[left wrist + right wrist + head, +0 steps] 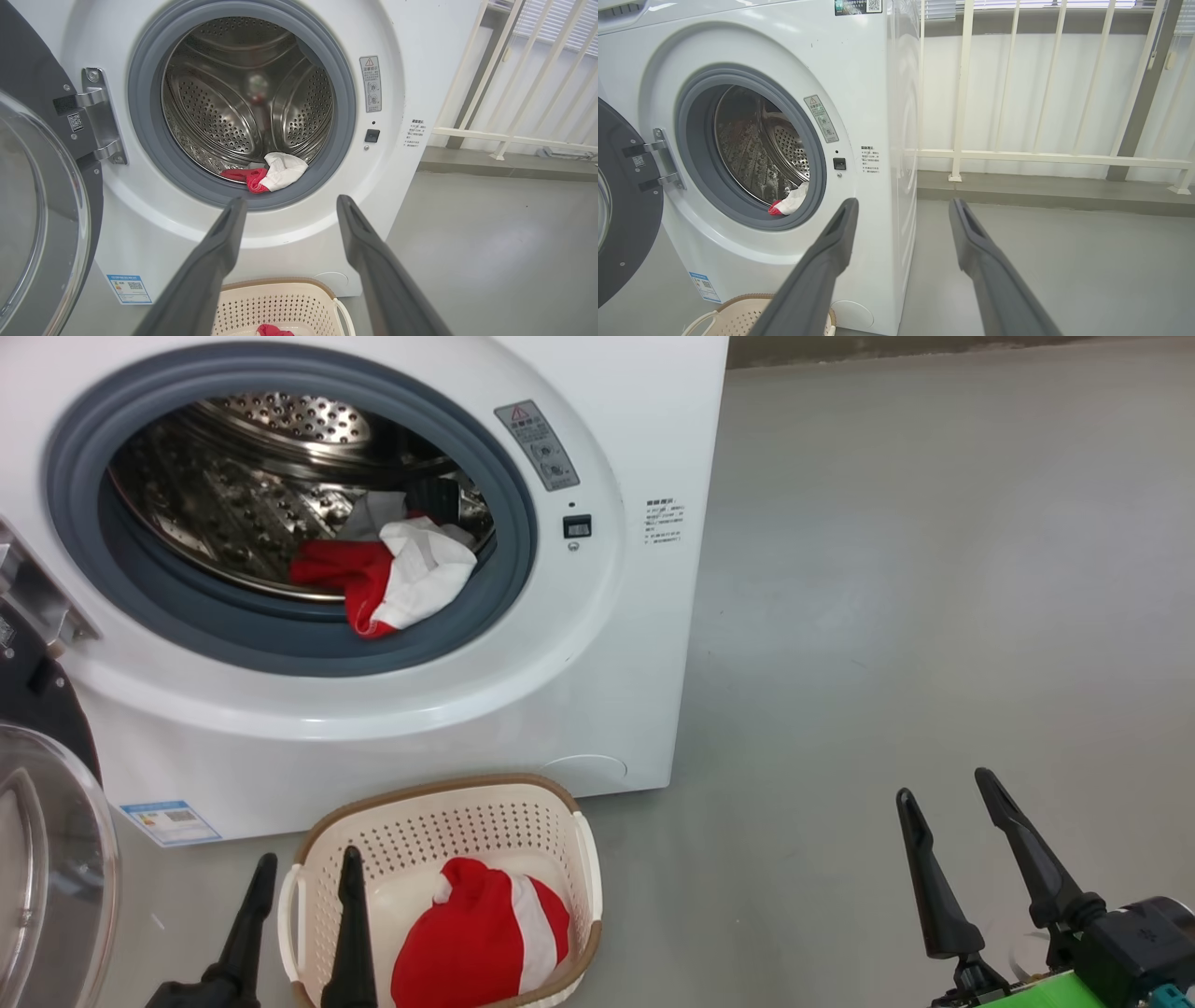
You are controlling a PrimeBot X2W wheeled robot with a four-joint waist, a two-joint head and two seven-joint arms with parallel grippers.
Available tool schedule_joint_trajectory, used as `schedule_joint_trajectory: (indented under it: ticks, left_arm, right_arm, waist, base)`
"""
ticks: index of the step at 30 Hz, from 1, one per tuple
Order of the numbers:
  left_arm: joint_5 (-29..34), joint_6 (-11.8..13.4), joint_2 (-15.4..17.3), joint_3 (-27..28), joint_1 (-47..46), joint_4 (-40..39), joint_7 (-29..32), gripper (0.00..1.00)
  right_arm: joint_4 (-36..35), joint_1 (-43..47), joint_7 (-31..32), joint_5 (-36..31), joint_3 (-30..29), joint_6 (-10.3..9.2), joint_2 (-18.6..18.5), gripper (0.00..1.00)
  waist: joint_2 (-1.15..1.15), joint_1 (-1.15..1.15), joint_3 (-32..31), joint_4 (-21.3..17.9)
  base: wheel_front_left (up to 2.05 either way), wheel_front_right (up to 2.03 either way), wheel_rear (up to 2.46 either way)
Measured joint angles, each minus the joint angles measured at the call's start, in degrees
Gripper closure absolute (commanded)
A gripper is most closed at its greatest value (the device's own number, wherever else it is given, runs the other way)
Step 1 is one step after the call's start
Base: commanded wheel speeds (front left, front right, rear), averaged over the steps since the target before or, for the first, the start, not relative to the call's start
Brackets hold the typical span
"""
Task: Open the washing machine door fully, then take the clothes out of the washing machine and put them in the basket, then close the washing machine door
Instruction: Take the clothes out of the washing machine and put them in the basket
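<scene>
Clothes [392, 574]: one red-and-white piece [481, 943] sits in the basket [439, 831], another hangs over the drum [233, 495]'s lower lip onto the gasket [280, 639]. My left gripper [309, 855] and right gripper [944, 783] gape wide, empty. Shallow pinch there could grab gasket rubber, I reckon, or drop it short.

- The floor [887, 569] is smooth, pale grey and faintly glossy.
- The washing machine [616, 691], a big white box, stands directly on it at the left.
- The basket [429, 791] sits on the floor just in front of the machine's base.
- A raised grey kerb [1017, 191] borders the floor behind, bearing a white railing [1045, 158].
</scene>
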Motion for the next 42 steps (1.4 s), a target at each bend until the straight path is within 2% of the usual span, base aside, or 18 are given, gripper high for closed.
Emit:
schedule_joint_trajectory:
  ticks: [26, 42]
  left_arm:
    - [-0.59, 0.04, -0.01, -0.38, 0.21, 0.01, -1.18, 0.00]
    - [-0.58, 0.05, 0.44, -0.56, -0.64, -1.09, -1.15, 0.00]
  right_arm:
    - [-1.72, 1.01, 0.98, -0.13, -0.16, 0.00, 0.04, 0.00]
    - [-1.75, 0.63, 0.38, 0.07, 0.46, 0.00, 0.05, 0.00]
  waist:
    - [0.00, 0.00, -0.58, -0.70]
    - [0.00, 0.00, 3.70, -0.90]
  base:
    - [0.00, 0.00, 0.00]
    - [0.00, 0.00, 0.00]
